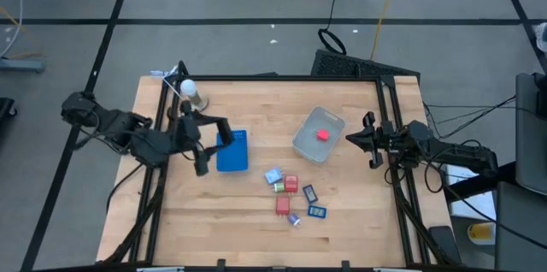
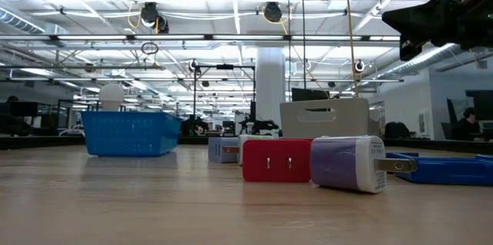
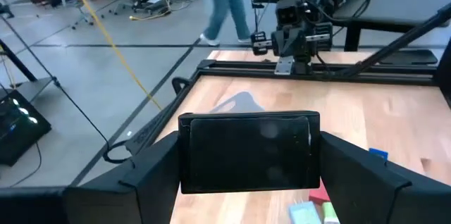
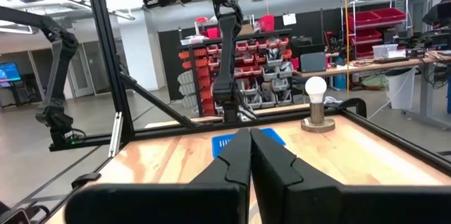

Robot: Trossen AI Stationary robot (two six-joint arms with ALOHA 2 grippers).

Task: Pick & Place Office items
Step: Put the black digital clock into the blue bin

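Open-plan robotics lab/workshop: exposed ceiling trusses (image 2: 231,37) with strip lights, red parts-bin racks (image 4: 246,62) on far wall, workbenches (image 4: 384,62), cables (image 1: 376,15) across concrete floor.

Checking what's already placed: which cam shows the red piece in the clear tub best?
High view: red piece lies unobstructed inside the clear tub. Low view shows only the tub's wall, left wrist a blurred tub, right wrist neither.

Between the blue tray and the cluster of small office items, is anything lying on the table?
No. In the high view, the stretch from the blue tray to the office items is bare wood.
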